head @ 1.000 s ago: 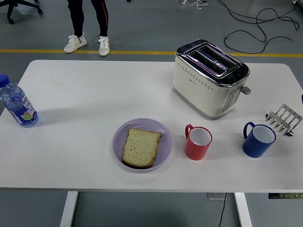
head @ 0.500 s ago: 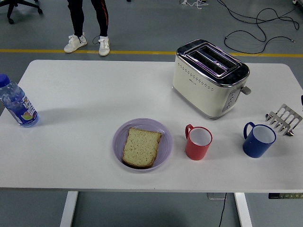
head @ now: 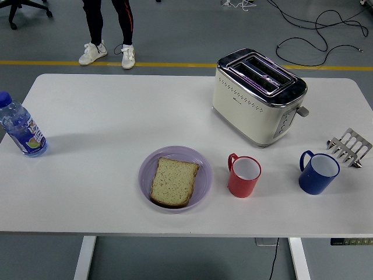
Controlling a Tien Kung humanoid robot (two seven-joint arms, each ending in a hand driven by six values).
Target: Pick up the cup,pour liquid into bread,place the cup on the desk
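The red cup [head: 243, 176] stands upright beside the bread [head: 173, 181], handle pointing left.

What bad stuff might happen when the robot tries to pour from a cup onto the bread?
There are two cups, the red cup and the blue cup, so the robot may grab the wrong one. The red cup stands close to the purple plate, so a hand reaching for it might bump the plate and shift the bread. Pouring could also miss the bread and spill onto the white table.
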